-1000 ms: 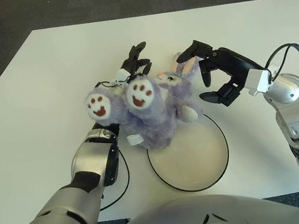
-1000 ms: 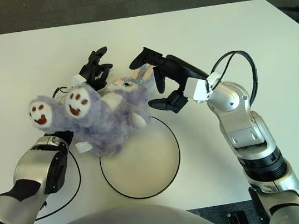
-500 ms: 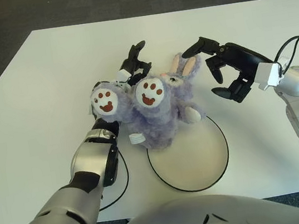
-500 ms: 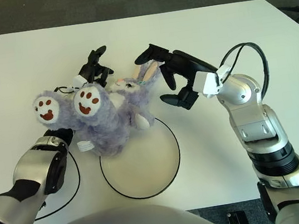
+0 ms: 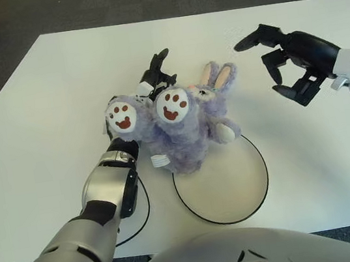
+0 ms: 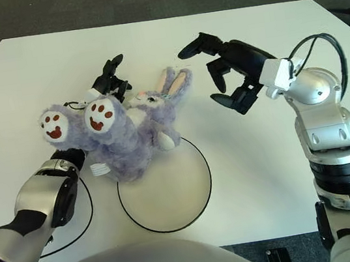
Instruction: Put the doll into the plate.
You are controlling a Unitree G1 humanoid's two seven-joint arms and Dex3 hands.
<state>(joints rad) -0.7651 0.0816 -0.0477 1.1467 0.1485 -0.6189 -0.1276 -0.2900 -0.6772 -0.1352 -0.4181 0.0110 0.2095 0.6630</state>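
Since a second ago the right hand [image 5: 292, 70] has drawn back from the doll [image 5: 178, 127] and now hangs well off to the doll's right, above bare desk [image 5: 38, 98], its fingers [image 5: 251, 42] spread and curved around nothing. The doll itself has barely moved, its two paw-printed feet still raised and turned toward the robot.

A purple plush rabbit, the doll lies on its back with pink-lined ears pointing away from the robot and its feet raised. Only its lower body overlaps the far-left rim of the plate [image 5: 227, 192]; the head and ears are still over the desk beyond the plate. The left hand [image 5: 154, 78] is at the doll's far side, near its feet, dark fingers [image 5: 159, 59] sticking up past the fur. Whether those fingers pinch the plush or merely press against it cannot be told, since the doll hides them.

A loop of dark cable [image 5: 139, 222] lies on the desk just left of the plate, partly under the left forearm.

The risk, as I judge it: with one hand gone, the soft doll may sag or roll off the rim toward the cable, or be let go half outside the plate.
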